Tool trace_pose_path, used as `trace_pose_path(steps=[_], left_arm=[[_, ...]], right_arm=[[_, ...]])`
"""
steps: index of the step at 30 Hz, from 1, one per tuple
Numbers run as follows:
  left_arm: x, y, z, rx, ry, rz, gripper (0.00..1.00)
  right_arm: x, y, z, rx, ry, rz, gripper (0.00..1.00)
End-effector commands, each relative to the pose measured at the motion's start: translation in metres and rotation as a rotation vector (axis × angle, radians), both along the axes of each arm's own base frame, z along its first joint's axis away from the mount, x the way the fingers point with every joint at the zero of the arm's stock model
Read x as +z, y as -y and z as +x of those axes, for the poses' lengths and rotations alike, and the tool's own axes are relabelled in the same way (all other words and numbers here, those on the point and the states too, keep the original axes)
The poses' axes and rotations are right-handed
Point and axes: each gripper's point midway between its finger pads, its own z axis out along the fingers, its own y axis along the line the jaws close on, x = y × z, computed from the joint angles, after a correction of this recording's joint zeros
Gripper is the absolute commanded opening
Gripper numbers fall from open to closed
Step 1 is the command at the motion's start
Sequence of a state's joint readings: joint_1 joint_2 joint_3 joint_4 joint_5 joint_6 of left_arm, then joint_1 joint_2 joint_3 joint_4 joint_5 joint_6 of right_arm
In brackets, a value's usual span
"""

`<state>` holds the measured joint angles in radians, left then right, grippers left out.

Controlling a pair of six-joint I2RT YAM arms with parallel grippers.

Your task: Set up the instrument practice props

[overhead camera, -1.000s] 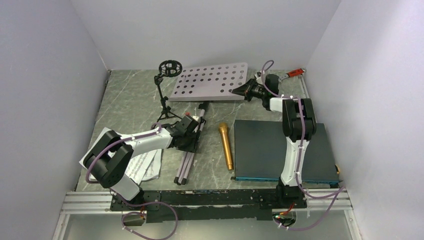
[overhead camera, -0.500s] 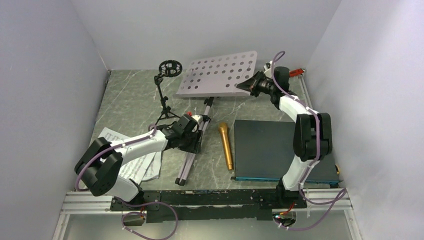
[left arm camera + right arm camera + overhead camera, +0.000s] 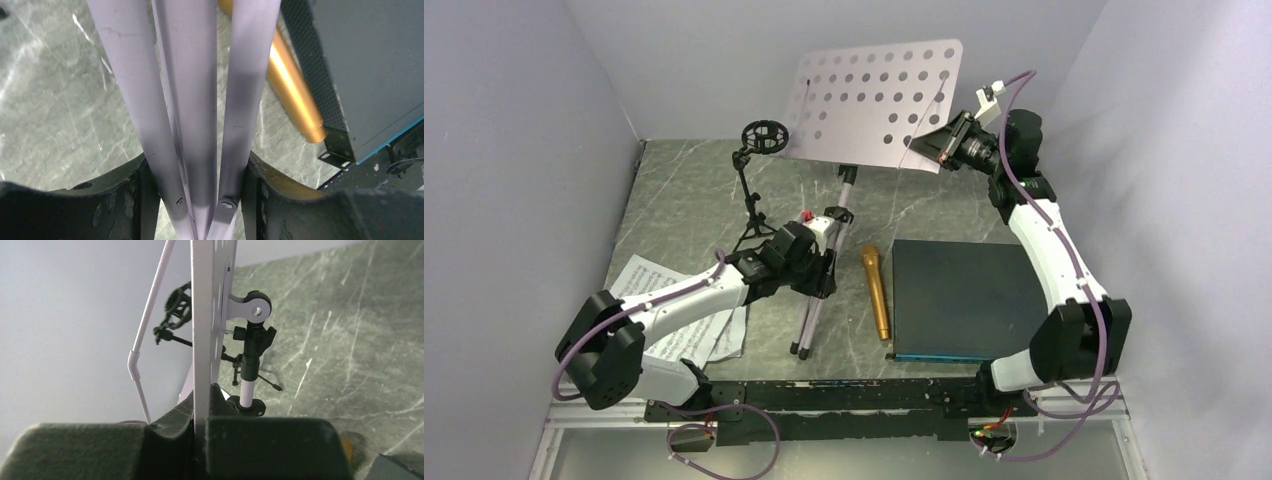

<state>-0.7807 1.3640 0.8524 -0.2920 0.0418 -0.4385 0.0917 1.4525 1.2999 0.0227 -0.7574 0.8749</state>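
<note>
My left claw (image 3: 817, 268) is gripping the music stand (image 3: 874, 100) low down, half spread around its three folded silver legs (image 3: 190, 100), with a black pad pressing on each outer leg. The legs are bunched together, not splayed, and their feet are hanging just above the grey marbled table (image 3: 684, 200) towards the near edge, with the pole leaning up and away to the far side. My right claw (image 3: 941, 141) is reaching high at the far right, pressed together on the right edge of the pale perforated desk; in the right wrist view the thin plate is running edge-on between my pads (image 3: 170, 440). The desk is hanging raised in front of the back wall, tilted, its lip wire showing beside it.

Just right of the legs the gold microphone (image 3: 876, 295) is lying flat, pointing near to far, and touching or nearly touching the dark flat board (image 3: 969, 300) that is filling the near right of the table under my right arm. To the left of the pole the small black mic stand (image 3: 752, 190) is standing upright on its own tripod, its ring mount sitting just beside the desk's lower left corner. The white sheet-music pages (image 3: 719, 335) are lying fanned at the near left, partly under my left arm
</note>
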Motion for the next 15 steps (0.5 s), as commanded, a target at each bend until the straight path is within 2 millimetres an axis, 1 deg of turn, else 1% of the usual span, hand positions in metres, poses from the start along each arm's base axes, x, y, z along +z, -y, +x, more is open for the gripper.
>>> trace_pose_path(steps=[1, 5, 9, 13, 15], left_arm=[[0.075, 0.03, 0.038, 0.005, 0.222, -0.194, 0.03], [0.09, 0.035, 0.044, -0.003, 0.274, -0.217, 0.03], [0.096, 0.039, 0.052, -0.018, 0.315, -0.22, 0.03], [0.103, 0.047, 0.061, -0.034, 0.349, -0.219, 0.03], [0.106, 0.051, 0.064, -0.043, 0.355, -0.216, 0.03]], right_arm=[[0.155, -0.019, -0.089, 0.141, 0.551, 0.01, 0.0], [0.179, -0.015, -0.116, 0.121, 0.625, 0.014, 0.0], [0.199, -0.011, -0.142, 0.106, 0.695, 0.026, 0.0], [0.213, -0.004, -0.154, 0.045, 0.74, 0.005, 0.0], [0.217, -0.001, -0.157, 0.025, 0.749, -0.003, 0.0]])
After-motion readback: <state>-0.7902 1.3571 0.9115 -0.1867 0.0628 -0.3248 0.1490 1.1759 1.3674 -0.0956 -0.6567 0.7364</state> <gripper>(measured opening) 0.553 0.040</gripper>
